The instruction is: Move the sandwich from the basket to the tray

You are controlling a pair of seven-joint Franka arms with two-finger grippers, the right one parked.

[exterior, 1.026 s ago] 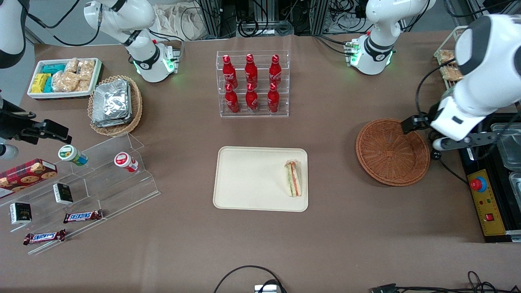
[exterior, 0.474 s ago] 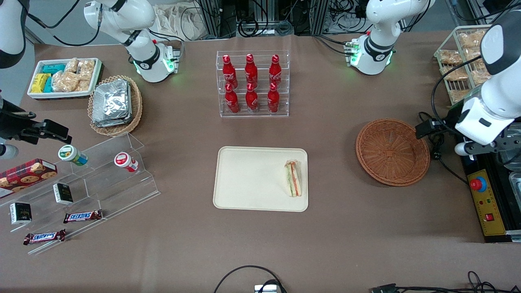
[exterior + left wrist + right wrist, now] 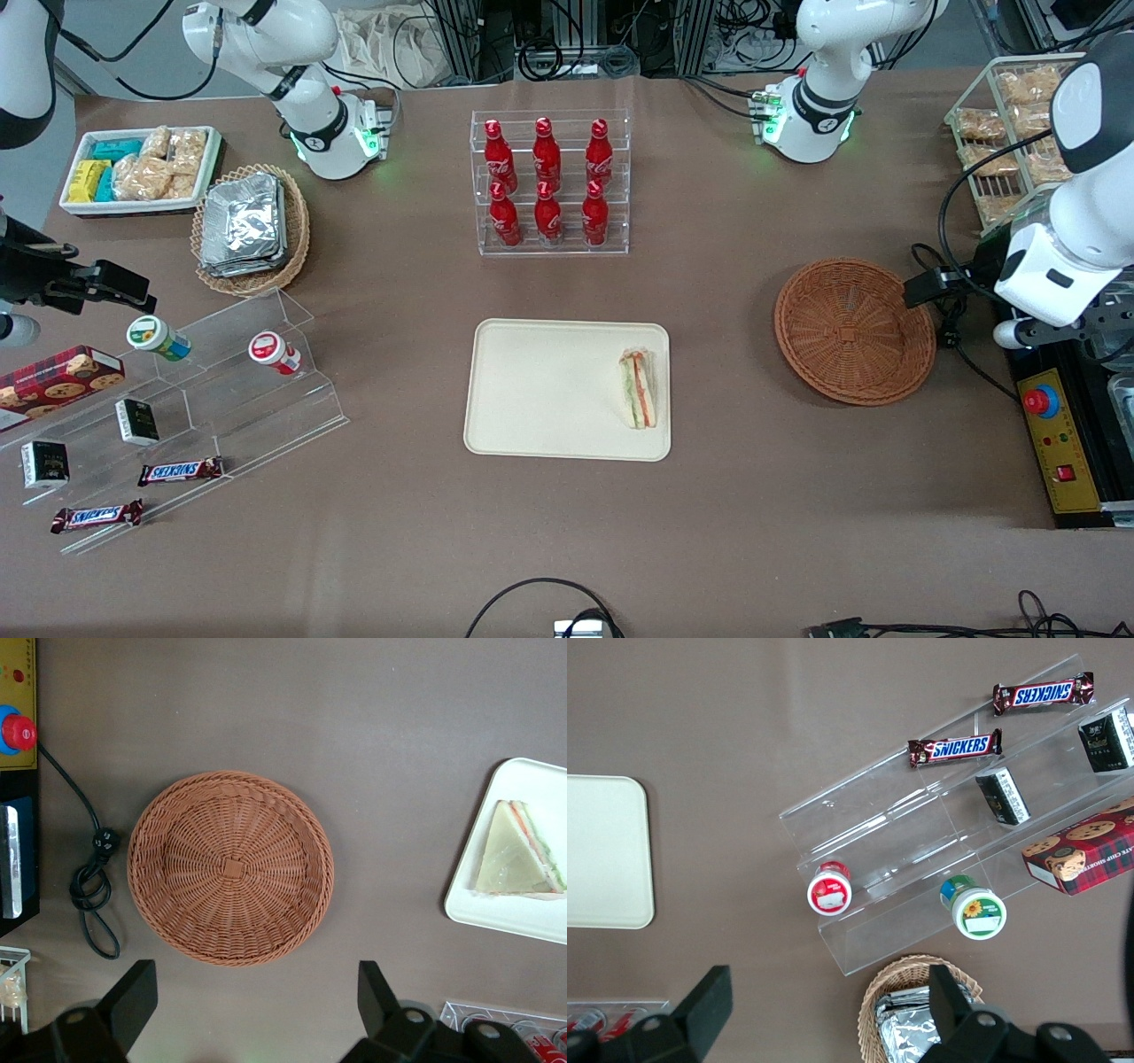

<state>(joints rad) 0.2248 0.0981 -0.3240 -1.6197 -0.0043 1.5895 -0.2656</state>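
Overhead, the left arm's jaws wide apart and empty above the bare basket [image 3: 230,868], sandwich [image 3: 640,387] on tray [image 3: 540,390].

The brown surface [image 3: 753,496] carries the tray [image 3: 540,390], the empty basket [image 3: 854,330], a bottle rack [image 3: 549,184] and a clear stepped stand [image 3: 221,390]; the gripper [image 3: 252,1014] hangs above, fingers [image 3: 133,997] spread.

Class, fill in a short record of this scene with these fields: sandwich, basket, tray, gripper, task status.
sandwich: lies on the tray, at its end toward the basket
basket: reddish-brown wicker, nothing in it
tray: cream rectangle, holds only the sandwich
gripper: left arm's, jaws open and holding nothing, up above the table beside the basket
task status: sandwich already placed on tray
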